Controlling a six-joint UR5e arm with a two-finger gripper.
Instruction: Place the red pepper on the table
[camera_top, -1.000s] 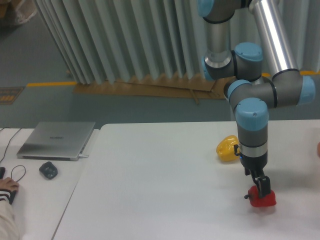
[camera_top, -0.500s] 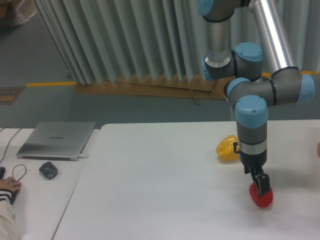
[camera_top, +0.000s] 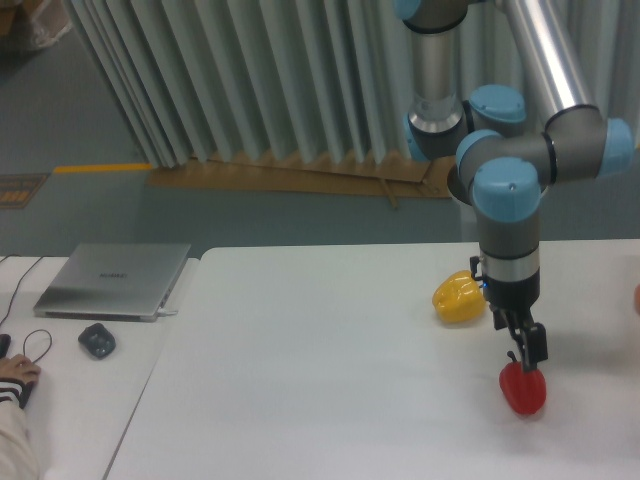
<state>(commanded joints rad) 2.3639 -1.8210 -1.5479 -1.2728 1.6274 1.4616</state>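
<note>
Now, against the moment before, the left of the scene is unchanged: the silver laptop (camera_top: 113, 279) lies shut on the adjoining desk (camera_top: 70, 390), the dark mouse (camera_top: 96, 340) sits in front of it, and a person's hand (camera_top: 18, 373) rests at the desk's near-left edge. The yellow bell pepper (camera_top: 459, 297) also sits where it did, on the white table (camera_top: 300, 370). What differs is at the right. The arm's wrist has drawn up and slightly rightward, so the gripper (camera_top: 527, 350) now stands higher, its tips well above the red pepper (camera_top: 523, 389). A second ago the pepper looked squat and tipped with its stem pointing left; now it lies on its side on the table, rounded and glossy, a short dark stem at its far end. It lies near the table's right end, in front of the yellow pepper and apart from it. The jaws are open above the pepper and don't pinch the stem.
</note>
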